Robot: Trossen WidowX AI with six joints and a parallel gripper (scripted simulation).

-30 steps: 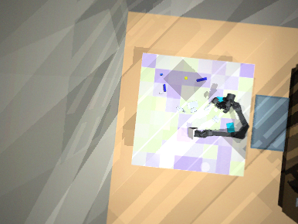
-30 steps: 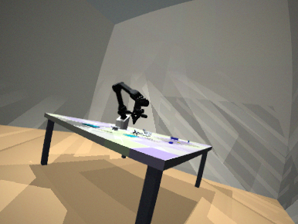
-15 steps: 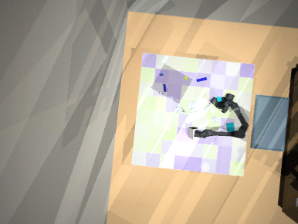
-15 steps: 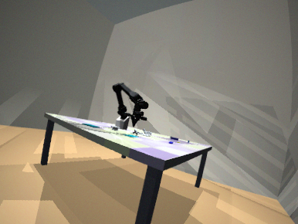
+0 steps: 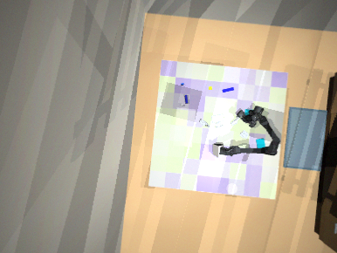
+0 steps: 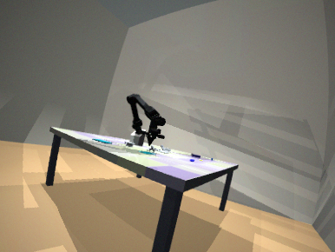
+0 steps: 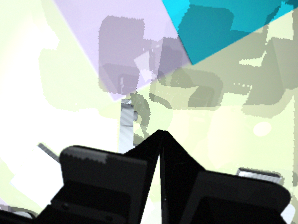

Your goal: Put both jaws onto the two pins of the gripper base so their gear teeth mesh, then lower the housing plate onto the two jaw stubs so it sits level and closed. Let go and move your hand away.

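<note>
While its tips are shut on nothing visible, the end effector has a pale part, perhaps a jaw, near them.

The top view looks down from high above the table, far enough back to take in the whole tabletop and the floor around it (its edges run slightly askew in the picture). The exterior view stands well back beyond a corner of the table, near tabletop height, and faces across it toward the walls, tilted, with the legs in sight. Both share the arm and the tabletop. The wrist view is the nearest (by far), looking past the gripper's fingers at a small patch of the tabletop, including part of a cyan piece.
</note>
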